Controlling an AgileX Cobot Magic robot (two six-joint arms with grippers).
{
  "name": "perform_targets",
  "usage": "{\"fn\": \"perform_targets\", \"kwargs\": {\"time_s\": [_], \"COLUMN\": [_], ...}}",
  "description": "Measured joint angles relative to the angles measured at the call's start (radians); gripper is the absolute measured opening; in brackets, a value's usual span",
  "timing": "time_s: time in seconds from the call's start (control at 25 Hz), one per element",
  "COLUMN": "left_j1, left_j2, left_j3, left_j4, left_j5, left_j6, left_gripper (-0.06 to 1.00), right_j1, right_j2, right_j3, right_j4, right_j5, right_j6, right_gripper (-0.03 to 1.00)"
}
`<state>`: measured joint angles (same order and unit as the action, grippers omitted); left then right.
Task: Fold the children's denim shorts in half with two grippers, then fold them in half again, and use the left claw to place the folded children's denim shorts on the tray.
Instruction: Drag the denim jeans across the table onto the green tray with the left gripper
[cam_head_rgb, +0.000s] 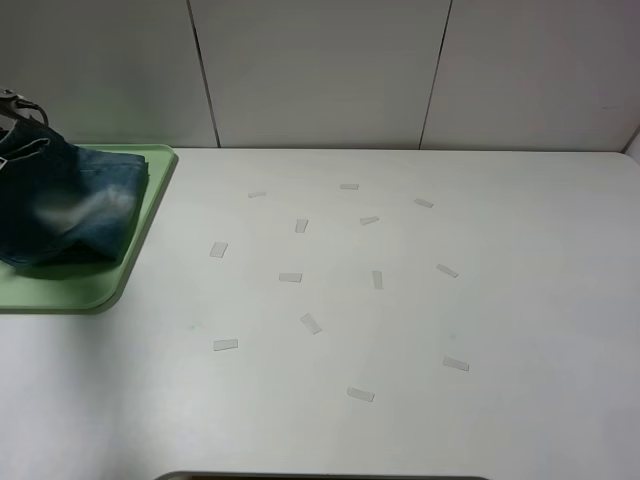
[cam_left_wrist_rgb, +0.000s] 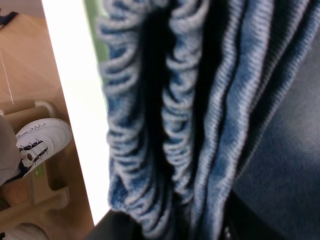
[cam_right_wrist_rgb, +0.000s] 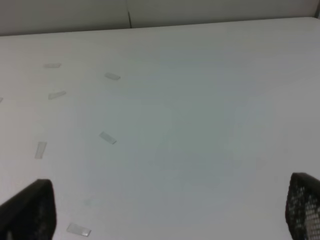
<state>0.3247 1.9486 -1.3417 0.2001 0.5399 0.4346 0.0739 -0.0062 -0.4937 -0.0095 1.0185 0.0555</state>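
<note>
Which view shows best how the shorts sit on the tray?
The exterior high view: the folded shorts lie on the green tray at the frame's left edge. The left wrist view shows only close-up waistband folds; the right wrist view shows neither.

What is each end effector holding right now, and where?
Left end effector grips the shorts at the gathered waistband. The right end effector holds nothing.

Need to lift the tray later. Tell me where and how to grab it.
Grip the tray by its bare right-hand rim, coming in from the open table side. The denim shorts cover the left part, while that low raised edge is exposed and offers a thin lip for the jaws.
</note>
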Motion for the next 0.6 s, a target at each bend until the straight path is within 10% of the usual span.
{"fn": "perform_targets", "kwargs": {"time_s": [0.08,0.28,0.6], "left_j1": [0.000,0.000,0.000], "left_j2": [0.001,0.001,0.000], "left_j3": [0.000,0.001,0.007], "left_j4": [-0.001,-0.003,-0.005], "left_j5": [-0.013,-0.126,-0.093], "left_j6": [0.000,0.000,-0.040], "left_gripper": [0.31,0.88,0.99], "right_j1": [0.000,0.000,0.000], "right_j2": [0.000,0.000,0.000], "right_j3": [0.000,0.000,0.000], "right_j4": [0.000,0.000,0.000], "right_j5": [0.000,0.000,0.000], "right_j6": [-0.001,-0.001,-0.001], "right_gripper": [0.69,0.69,0.69]}}
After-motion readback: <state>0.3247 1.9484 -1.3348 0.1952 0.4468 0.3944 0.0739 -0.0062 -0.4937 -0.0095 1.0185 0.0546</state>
